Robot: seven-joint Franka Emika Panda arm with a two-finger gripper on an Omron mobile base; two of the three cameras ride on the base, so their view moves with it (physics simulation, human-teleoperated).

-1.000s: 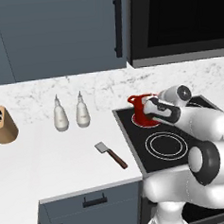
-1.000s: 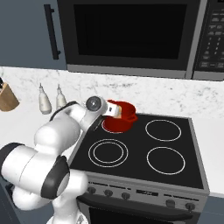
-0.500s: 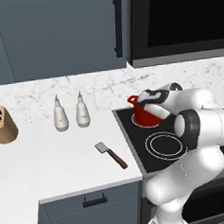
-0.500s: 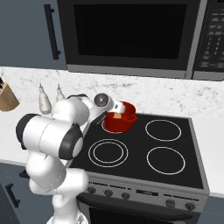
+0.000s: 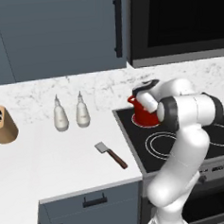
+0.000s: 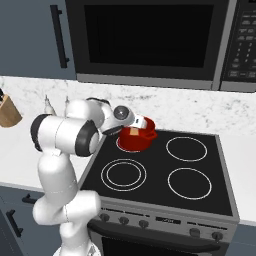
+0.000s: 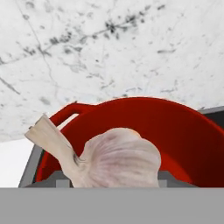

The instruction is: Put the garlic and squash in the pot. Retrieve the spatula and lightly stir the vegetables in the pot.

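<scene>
The tool [image 6: 134, 125] was clenched on the garlic [image 7: 114, 158], holding it just above the open mouth of the red pot [image 6: 136, 139] on the stove's back-left burner. The spatula [image 5: 110, 154] lay on the white bench, well apart.

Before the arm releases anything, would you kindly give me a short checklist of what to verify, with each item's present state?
1. Garlic held in the end effector: ok, the bulb sits right at it in the hand view.
2. Garlic positioned over the pot: ok, the red bowl lies directly behind the bulb.
3. Pot on the rear left burner of the stove: ok.
4. Squash already in the pot: cannot tell; a tan shape shows at the rim in the right base view.
5. Spatula free on the counter for later: ok, lying apart from the two bottles.
</scene>
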